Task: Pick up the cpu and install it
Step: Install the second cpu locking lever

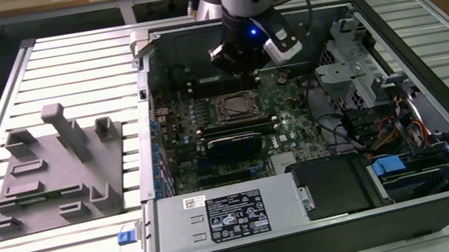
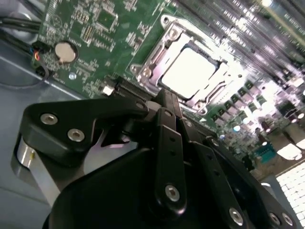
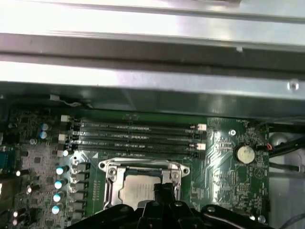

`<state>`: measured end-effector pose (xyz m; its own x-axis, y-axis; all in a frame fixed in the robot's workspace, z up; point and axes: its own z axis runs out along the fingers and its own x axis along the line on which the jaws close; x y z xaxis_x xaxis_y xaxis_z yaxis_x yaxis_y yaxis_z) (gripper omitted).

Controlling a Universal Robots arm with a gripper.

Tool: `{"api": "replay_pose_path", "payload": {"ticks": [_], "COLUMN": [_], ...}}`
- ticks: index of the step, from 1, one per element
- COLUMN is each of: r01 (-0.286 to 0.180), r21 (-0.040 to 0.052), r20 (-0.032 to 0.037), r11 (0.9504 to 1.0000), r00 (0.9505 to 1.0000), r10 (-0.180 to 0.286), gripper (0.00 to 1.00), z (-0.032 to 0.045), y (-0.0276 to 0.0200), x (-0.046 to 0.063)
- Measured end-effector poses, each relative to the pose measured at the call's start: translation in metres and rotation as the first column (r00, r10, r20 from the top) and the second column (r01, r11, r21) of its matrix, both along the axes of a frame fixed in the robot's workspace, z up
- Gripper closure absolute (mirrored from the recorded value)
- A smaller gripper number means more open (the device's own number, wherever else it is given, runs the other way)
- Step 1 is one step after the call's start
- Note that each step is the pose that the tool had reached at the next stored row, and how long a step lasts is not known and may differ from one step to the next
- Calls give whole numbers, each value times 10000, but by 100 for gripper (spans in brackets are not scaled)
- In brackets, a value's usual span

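A: One chip to worry about, and it looks like it's already sitting in the socket (image 1: 235, 106) on the green board (image 1: 286, 136). See the cpu (image 2: 189, 72)? Pale silvery square, flat inside the metal frame. Also visible in the first wrist view, cpu (image 3: 136, 192) partly behind the hand.

B: Yep. Frame looks open around it, no clamp plate over the top afaict. Where's the hand?

A: Hand (image 1: 243, 61) hangs above the board, just past the socket toward the back wall of the case (image 1: 297, 12). Nothing in it, far as I can see.

B: Fingers apart or together?

A: They look drawn together in the second wrist view, hand (image 2: 164, 102); the dark links meet at the tip w/ no gap and nothing between them.

B: How would the chip handle, you reckon?

A: Light, stiff, thin. Top plate is smooth metal, so prob slippery. Underside contacts are delicate, my guess, so no tilting or dragging in the socket. Hold it by two opposite edges of the pale rim, never pinch top to bottom.

B: And the grey tray (image 1: 55, 175)?

A: Out on the counter (image 1: 68, 63), well apart from the socket, beside the case. No chip on it that I can make out.
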<state>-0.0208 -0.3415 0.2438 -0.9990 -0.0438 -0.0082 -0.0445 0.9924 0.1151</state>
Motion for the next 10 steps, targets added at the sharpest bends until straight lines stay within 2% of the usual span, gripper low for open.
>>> {"api": "replay_pose_path", "payload": {"ticks": [6,8,10], "r01": [-3,-15,-68], "r21": [11,9,12], "r20": [0,-5,-56], "r11": [10000,10000,10000], "r00": [10000,10000,10000], "r10": [3,15,68], "gripper": [89,89,89], "z": [-1,-4,-13], "y": [-125,-147,-148], "x": [0,0,0]}}
